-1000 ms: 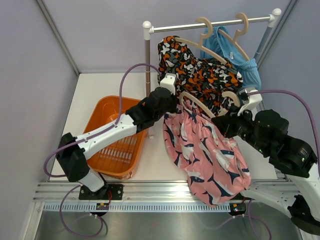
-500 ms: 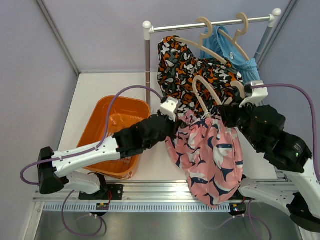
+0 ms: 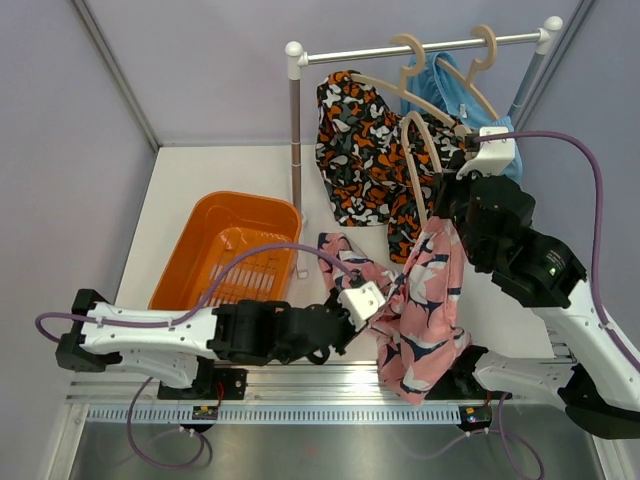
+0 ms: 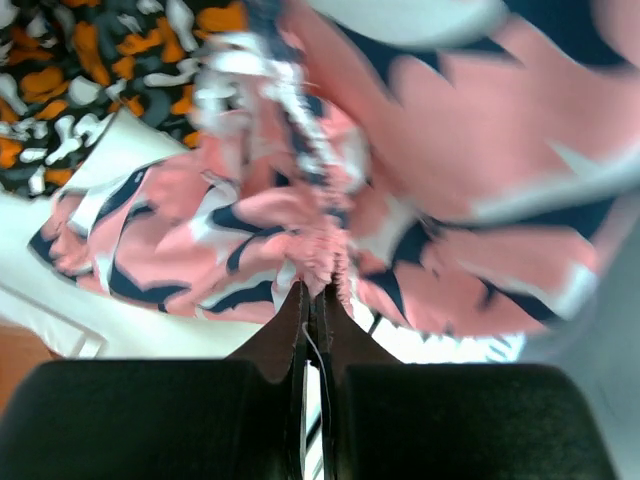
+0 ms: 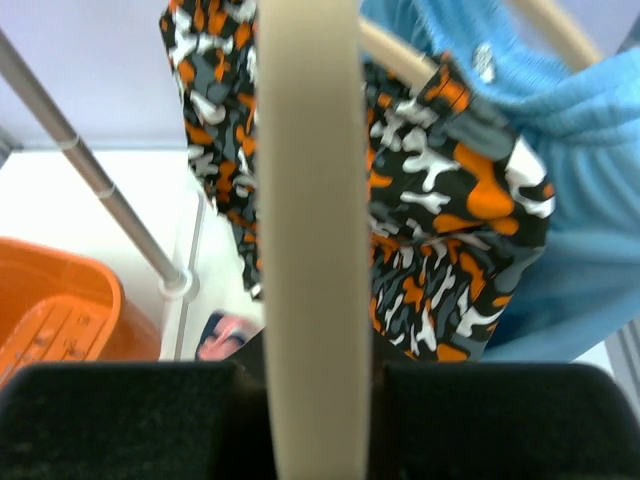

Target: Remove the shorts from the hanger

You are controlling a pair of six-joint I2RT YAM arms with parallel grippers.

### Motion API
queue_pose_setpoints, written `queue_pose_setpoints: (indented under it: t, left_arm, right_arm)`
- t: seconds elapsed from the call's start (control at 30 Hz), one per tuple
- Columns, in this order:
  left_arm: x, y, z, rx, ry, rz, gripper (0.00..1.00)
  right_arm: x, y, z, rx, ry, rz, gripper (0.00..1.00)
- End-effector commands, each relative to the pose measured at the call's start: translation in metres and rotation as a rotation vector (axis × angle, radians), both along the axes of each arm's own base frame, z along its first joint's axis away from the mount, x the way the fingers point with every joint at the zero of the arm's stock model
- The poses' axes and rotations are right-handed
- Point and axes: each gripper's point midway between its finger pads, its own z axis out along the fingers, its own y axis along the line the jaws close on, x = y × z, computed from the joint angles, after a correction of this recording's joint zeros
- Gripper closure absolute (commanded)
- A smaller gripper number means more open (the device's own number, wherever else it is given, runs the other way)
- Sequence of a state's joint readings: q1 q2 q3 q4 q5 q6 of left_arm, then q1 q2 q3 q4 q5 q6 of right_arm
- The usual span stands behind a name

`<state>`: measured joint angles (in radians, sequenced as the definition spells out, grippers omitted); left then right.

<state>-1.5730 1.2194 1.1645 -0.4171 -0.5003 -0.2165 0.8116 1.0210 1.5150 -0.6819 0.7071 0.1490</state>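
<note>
- since the earlier frame the left arm has drawn back toward 6 o'clock, the near edge of the bench (image 3: 160,200), and it has dragged the pink shorts (image 3: 428,300) down and away from the rail (image 3: 420,47). the right arm has lifted the hanger (image 5: 308,200) toward 12 o'clock.
- the left hand (image 4: 318,298) is closed tight — its fingertips meet, with a bunched fold of the pink shorts pinched between them.
- the right hand (image 5: 312,390) is clamped on the beige hanger, whose bar runs straight up between the fingers in the right wrist view.
- the pink shorts stretch between the two hands: one end is at the left hand, the other up beside the right hand. the hanger's lower part meets the fabric there, and i cannot tell whether it is still threaded through the shorts.
- the black shorts (image 3: 362,150) hang from the rail at 12 o'clock of the pink pair.
- the light blue shorts (image 3: 448,92) hang at 1 o'clock, partly behind the black ones and the right arm.
- an orange basket (image 3: 215,215) sits on the bench at 9 o'clock of the pink shorts — well apart from them.
</note>
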Motion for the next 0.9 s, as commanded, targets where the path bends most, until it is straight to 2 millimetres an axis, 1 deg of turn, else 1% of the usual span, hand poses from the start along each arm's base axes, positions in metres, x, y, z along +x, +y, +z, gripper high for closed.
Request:
queue_pose_setpoints:
  t: [0.0, 0.03, 0.07, 0.1, 0.13, 0.17, 0.2, 0.23, 0.3, 0.37, 0.4, 0.43, 0.47, 0.5, 0.53, 0.57, 0.6, 0.63, 0.67, 0.7, 0.77, 0.8, 0.83, 0.87]
  left_arm:
    - [-0.034, 0.013, 0.021, -0.035, -0.014, -0.148, 1.00]
    - [-0.052, 0.013, 0.018, -0.035, 0.014, -0.232, 1.00]
    - [-0.060, 0.018, 0.022, -0.053, 0.025, -0.269, 1.00]
    - [-0.075, 0.020, 0.017, -0.043, 0.054, -0.342, 1.00]
    - [-0.084, 0.024, 0.015, -0.040, 0.066, -0.387, 1.00]
    - [-0.090, 0.028, 0.018, -0.054, 0.075, -0.412, 1.00]
    - [-0.095, 0.031, 0.013, -0.044, 0.085, -0.432, 1.00]
    - [-0.106, 0.035, 0.009, -0.031, 0.102, -0.479, 1.00]
    - [-0.108, 0.040, 0.010, -0.031, 0.103, -0.475, 1.00]
    - [-0.098, 0.044, 0.011, -0.030, 0.083, -0.414, 1.00]
    - [-0.093, 0.046, 0.017, -0.046, 0.074, -0.385, 1.00]
    - [-0.081, 0.047, 0.026, -0.066, 0.050, -0.323, 1.00]
    - [-0.075, 0.049, 0.033, -0.080, 0.035, -0.289, 1.00]
    - [-0.057, 0.054, 0.041, -0.089, -0.002, -0.198, 1.00]
    - [-0.049, 0.058, 0.050, -0.102, -0.018, -0.153, 1.00]
    - [-0.040, 0.062, 0.072, -0.140, -0.041, -0.108, 1.00]
    - [-0.020, 0.072, 0.087, -0.161, -0.086, 0.005, 1.00]
    - [-0.010, 0.079, 0.098, -0.172, -0.116, 0.065, 1.00]
    - [0.003, 0.090, 0.124, -0.213, -0.149, 0.137, 1.00]
    - [0.022, 0.106, 0.140, -0.230, -0.197, 0.257, 1.00]
    - [0.037, 0.124, 0.168, -0.253, -0.262, 0.337, 1.00]
    - [0.042, 0.133, 0.186, -0.291, -0.272, 0.374, 1.00]
    - [0.051, 0.145, 0.205, -0.349, -0.283, 0.448, 1.00]
    - [0.056, 0.158, 0.219, -0.342, -0.335, 0.469, 1.00]
  right_arm:
    - [0.002, -0.027, 0.057, 0.071, -0.158, -0.127, 1.00]
    - [0.003, -0.029, 0.059, 0.064, -0.161, -0.139, 1.00]
    - [0.005, -0.030, 0.062, 0.062, -0.170, -0.147, 1.00]
    - [0.007, -0.034, 0.062, 0.047, -0.174, -0.166, 1.00]
    - [0.008, -0.036, 0.062, 0.040, -0.176, -0.178, 1.00]
    - [0.010, -0.037, 0.064, 0.037, -0.185, -0.187, 1.00]
    - [0.011, -0.038, 0.064, 0.035, -0.184, -0.192, 1.00]
    - [0.013, -0.043, 0.064, 0.033, -0.186, -0.207, 1.00]
    - [0.017, -0.042, 0.063, 0.039, -0.182, -0.199, 1.00]
    - [0.018, -0.043, 0.064, 0.046, -0.178, -0.195, 1.00]
    - [0.020, -0.041, 0.062, 0.046, -0.169, -0.190, 1.00]
    - [0.021, -0.039, 0.062, 0.045, -0.163, -0.186, 1.00]
    - [0.020, -0.039, 0.062, 0.044, -0.157, -0.183, 1.00]
    - [0.021, -0.035, 0.061, 0.047, -0.147, -0.163, 1.00]
    - [0.020, -0.034, 0.061, 0.053, -0.146, -0.154, 1.00]
    - [0.019, -0.033, 0.061, 0.056, -0.140, -0.148, 1.00]
    - [0.017, -0.032, 0.061, 0.065, -0.138, -0.135, 1.00]
    - [0.016, -0.031, 0.061, 0.068, -0.136, -0.126, 1.00]
    - [0.015, -0.030, 0.060, 0.067, -0.125, -0.116, 1.00]
    - [0.012, -0.026, 0.060, 0.079, -0.120, -0.090, 1.00]
    - [0.012, -0.021, 0.056, 0.079, -0.094, -0.062, 1.00]
    - [0.010, -0.017, 0.055, 0.080, -0.085, -0.037, 1.00]
    - [0.010, -0.014, 0.053, 0.079, -0.075, -0.022, 1.00]
    - [0.008, -0.013, 0.052, 0.071, -0.061, -0.010, 1.00]
